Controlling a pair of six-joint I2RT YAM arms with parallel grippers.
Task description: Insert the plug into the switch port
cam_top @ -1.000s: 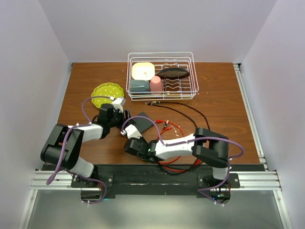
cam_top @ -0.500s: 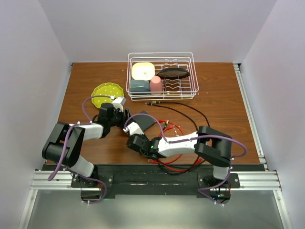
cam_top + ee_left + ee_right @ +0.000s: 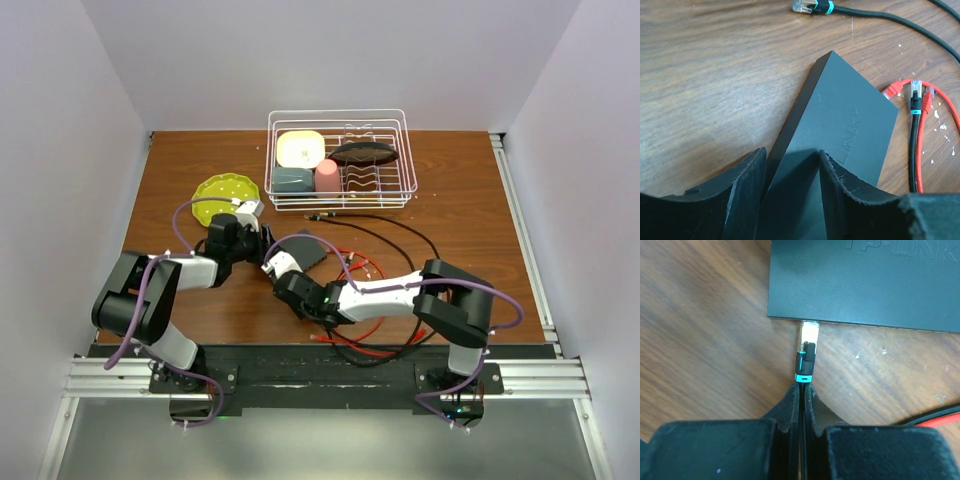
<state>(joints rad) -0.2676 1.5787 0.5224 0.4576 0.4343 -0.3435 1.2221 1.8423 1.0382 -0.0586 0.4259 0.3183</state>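
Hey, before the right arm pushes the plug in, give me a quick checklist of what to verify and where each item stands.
1. Right gripper shut just behind the plug: ok.
2. Plug tip meets the switch edge, pointing squarely at it: ok.
3. Plug lined up with a socket: cannot tell, sockets hidden.
4. Left gripper straddles the switch: ok; firm clamp: cannot tell.
5. Red cables clear of the plug: ok.
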